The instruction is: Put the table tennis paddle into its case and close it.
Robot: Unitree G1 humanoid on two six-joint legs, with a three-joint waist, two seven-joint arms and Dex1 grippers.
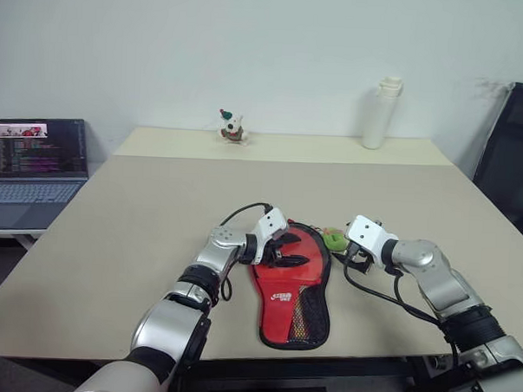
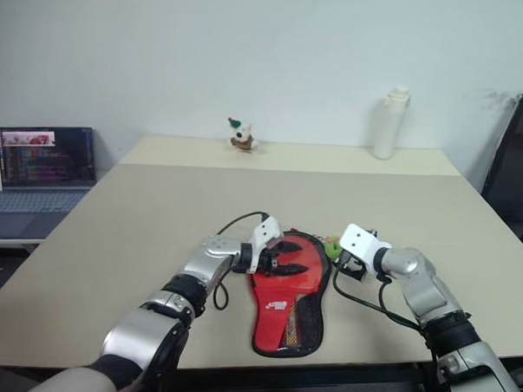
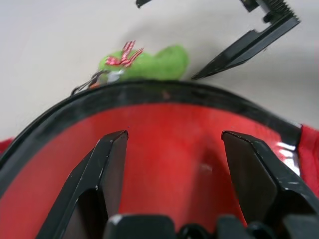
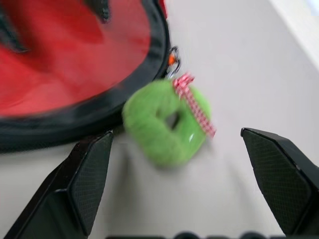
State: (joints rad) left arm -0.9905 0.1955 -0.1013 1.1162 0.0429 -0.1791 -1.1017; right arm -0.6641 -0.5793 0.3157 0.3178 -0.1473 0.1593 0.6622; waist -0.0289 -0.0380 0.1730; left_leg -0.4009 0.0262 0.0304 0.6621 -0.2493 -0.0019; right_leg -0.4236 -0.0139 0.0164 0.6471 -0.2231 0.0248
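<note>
The left hand rested spread on the case – probably steadying it; the paddle looked inside. The right hand gaped before the green charm – to zip.

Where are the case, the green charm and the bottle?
case (image 1: 285, 297), left eye view, red side by the logo
green charm (image 4: 159, 127), right wrist view, fuzzy body
bottle (image 1: 379, 119), left eye view, mid-body
</note>
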